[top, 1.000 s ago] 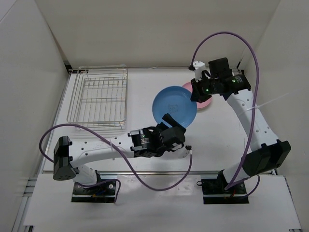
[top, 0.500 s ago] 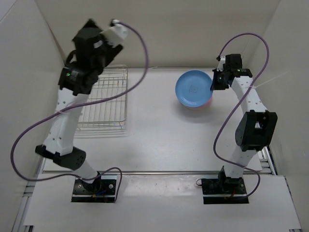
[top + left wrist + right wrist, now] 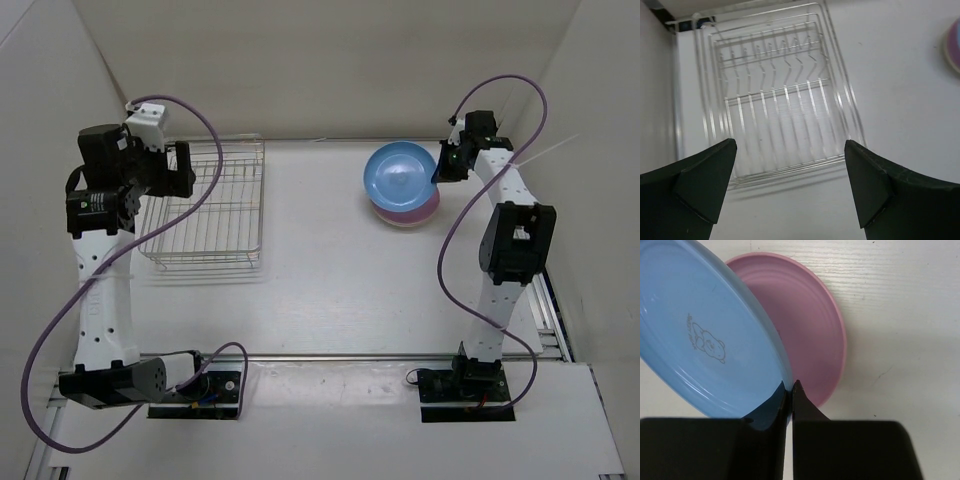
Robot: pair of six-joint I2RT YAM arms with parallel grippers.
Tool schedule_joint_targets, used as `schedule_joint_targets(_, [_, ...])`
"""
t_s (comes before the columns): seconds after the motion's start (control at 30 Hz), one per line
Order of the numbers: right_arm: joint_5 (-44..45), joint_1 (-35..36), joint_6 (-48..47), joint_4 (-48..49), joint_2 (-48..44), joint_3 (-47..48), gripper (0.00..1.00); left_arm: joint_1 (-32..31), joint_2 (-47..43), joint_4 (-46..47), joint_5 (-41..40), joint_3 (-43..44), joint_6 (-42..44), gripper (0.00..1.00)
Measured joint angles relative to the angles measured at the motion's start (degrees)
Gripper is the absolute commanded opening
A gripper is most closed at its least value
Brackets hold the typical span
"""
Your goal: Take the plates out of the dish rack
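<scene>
The light blue plate (image 3: pixel 400 174) hangs tilted over the pink plate (image 3: pixel 417 211) at the back right. My right gripper (image 3: pixel 438 172) is shut on the blue plate's (image 3: pixel 705 330) right rim, which is pinched between its fingers (image 3: pixel 791 386). The pink plate (image 3: pixel 812 325) lies flat on the table below; a pale rim shows under it in the top view. The silver wire dish rack (image 3: pixel 205 205) stands at the back left with nothing in it. My left gripper (image 3: pixel 187 168) hovers above the rack (image 3: pixel 775 100), open (image 3: pixel 790 150) and holding nothing.
White walls close in the table at the back and on both sides. The left wall runs right beside the rack. Purple cables (image 3: pixel 520 110) loop from both arms. A metal rail (image 3: pixel 320 357) crosses the table's near edge.
The left arm has swung from the table's middle up to the rack and opened. The right gripper has carried the blue plate right, to above the pink plate.
</scene>
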Motion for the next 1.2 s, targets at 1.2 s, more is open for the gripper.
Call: schedule_joint_targets(1.2, [-3.23,-2.75,-0.9,0.39,7.78,1.55,0.04,6.34,-3.65,2.97,24.74,-5.51,-9.92,1.0])
